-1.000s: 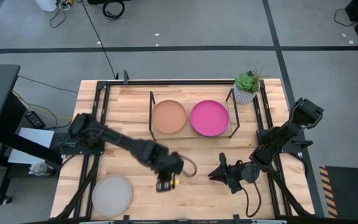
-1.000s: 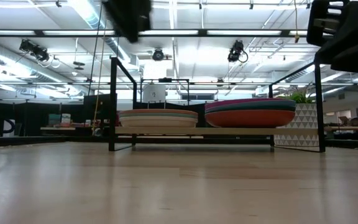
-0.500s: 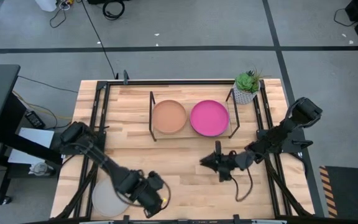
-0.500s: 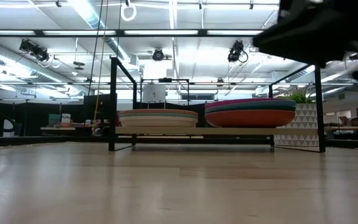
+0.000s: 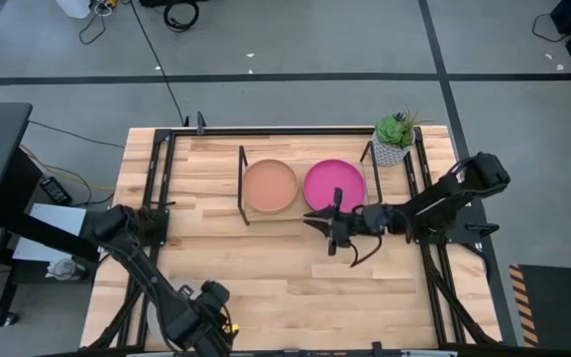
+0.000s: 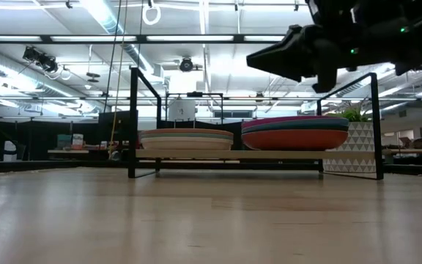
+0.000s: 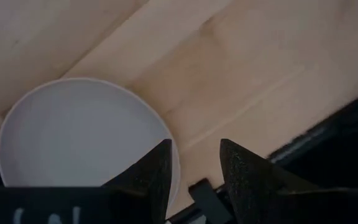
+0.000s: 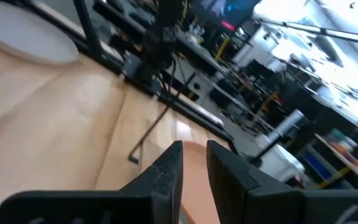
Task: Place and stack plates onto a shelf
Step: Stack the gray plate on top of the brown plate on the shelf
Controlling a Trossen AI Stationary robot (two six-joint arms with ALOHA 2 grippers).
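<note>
Left pincer (image 5: 204,319) sits at the desk's (image 5: 295,278) near edge, about 7 o'clock, above the grey plate (image 7: 79,134), fingers slightly apart, empty. Right pincer (image 5: 327,220) hangs at the shelf's (image 5: 242,188) near rail by the magenta plate (image 5: 333,186), fingers a narrow gap apart, holding nothing. At 12 o'clock, the shelf carries two stacks: tan-topped stack (image 5: 269,185) left, magenta-topped right. Potted plant (image 5: 395,137) stands at 1 o'clock.

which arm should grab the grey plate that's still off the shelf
Left. The left gripper hangs at the table's near left edge right over the grey plate, fingers apart. The right gripper is far off, over the magenta plate on the shelf.
</note>
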